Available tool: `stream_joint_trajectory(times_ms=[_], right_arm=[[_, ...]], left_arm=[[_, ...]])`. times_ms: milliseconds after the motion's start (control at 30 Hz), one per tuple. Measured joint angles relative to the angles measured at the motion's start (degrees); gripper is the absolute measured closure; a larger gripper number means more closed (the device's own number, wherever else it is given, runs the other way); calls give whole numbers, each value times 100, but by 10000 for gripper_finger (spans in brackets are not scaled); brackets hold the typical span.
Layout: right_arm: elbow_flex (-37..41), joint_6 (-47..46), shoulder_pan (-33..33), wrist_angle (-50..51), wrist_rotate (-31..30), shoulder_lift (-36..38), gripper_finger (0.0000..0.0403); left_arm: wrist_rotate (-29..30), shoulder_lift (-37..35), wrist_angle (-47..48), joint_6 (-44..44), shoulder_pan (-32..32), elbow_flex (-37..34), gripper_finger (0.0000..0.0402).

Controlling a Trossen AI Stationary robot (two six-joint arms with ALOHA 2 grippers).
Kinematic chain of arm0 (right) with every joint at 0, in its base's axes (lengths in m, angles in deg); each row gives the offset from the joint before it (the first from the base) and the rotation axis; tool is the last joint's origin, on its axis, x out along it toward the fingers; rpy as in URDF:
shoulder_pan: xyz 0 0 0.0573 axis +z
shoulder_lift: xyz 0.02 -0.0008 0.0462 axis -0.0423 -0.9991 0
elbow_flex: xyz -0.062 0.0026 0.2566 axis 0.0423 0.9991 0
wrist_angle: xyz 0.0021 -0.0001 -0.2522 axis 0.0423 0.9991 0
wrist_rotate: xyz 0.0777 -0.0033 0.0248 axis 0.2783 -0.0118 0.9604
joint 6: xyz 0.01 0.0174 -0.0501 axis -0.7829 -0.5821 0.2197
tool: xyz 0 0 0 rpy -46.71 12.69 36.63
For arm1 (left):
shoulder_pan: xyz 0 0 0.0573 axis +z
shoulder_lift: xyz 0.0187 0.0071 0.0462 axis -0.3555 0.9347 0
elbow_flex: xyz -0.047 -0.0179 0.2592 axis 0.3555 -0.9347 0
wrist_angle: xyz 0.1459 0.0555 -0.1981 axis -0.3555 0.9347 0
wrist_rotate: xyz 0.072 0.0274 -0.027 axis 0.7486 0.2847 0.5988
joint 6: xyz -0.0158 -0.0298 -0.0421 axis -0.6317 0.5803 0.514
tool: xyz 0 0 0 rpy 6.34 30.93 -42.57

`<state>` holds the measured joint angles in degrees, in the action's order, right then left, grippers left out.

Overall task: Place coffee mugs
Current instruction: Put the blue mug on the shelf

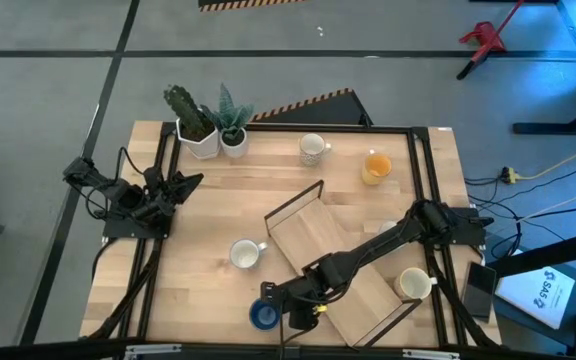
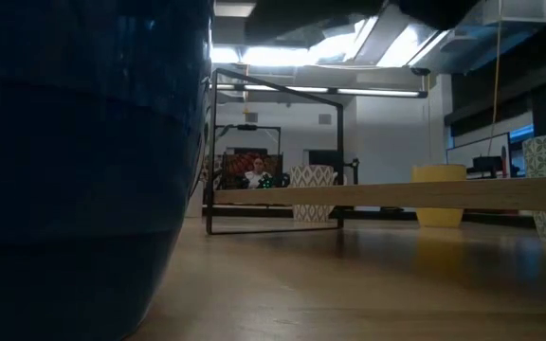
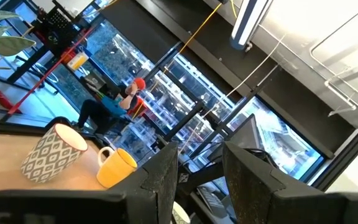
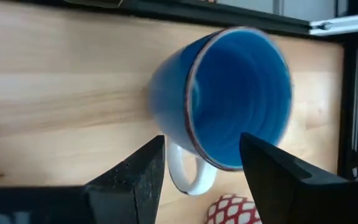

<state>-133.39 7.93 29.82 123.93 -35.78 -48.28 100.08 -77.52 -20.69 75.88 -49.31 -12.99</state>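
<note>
The dark blue mug (image 1: 262,316) stands upright on its base near the table's near edge; it fills the left of the low view (image 2: 74,170). My right gripper (image 1: 288,303) is open beside it. In the right wrist view, the fingers of my right gripper (image 4: 201,186) stand on either side of the mug's white handle (image 4: 190,179) and the nearest part of its rim, and no touch shows. My left gripper (image 3: 201,183) is open and waits at the table's left (image 1: 173,190). The other mugs stand on the table: white patterned (image 1: 313,148), orange (image 1: 375,167), white (image 1: 245,254), cream (image 1: 414,284).
A black wire-frame rack (image 1: 298,205) with a wooden board lies at the table's middle, under my right arm. Two white pots with green plants (image 1: 208,135) stand at the far left corner. A red-and-white patterned object (image 4: 229,208) lies by the blue mug. Bare wood shows left of the rack.
</note>
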Motion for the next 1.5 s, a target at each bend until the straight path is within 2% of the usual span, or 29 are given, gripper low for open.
stream_joint_trajectory(times_ms=[267,400,567,767,900,1033,1167,1333,1433,1500], right_arm=[[2,327,0,-51,276,-237,207],[2,369,0,24,-129,-290,218],[2,480,-4,195,-478,-292,280],[14,484,4,293,-562,-304,386],[-22,469,2,261,-893,-308,391],[-248,371,-4,385,-953,-308,397],[-872,-115,-4,1239,-1015,-307,399],[-1808,-506,-49,3215,-1013,-294,400],[-2069,-773,-181,4259,-1047,-277,401],[-2094,-872,-328,4596,-1238,-277,401]], left_arm=[[33,-2,31,2,0,0,280],[48,0,70,2,0,0,280],[48,0,91,2,0,0,280],[51,0,92,2,0,0,280],[49,-1,109,0,0,0,280],[51,-1,133,0,0,0,280],[51,0,133,0,0,0,280],[51,-1,135,-8,0,0,280],[51,-1,134,-37,2,0,280],[50,0,133,-37,0,0,280]])
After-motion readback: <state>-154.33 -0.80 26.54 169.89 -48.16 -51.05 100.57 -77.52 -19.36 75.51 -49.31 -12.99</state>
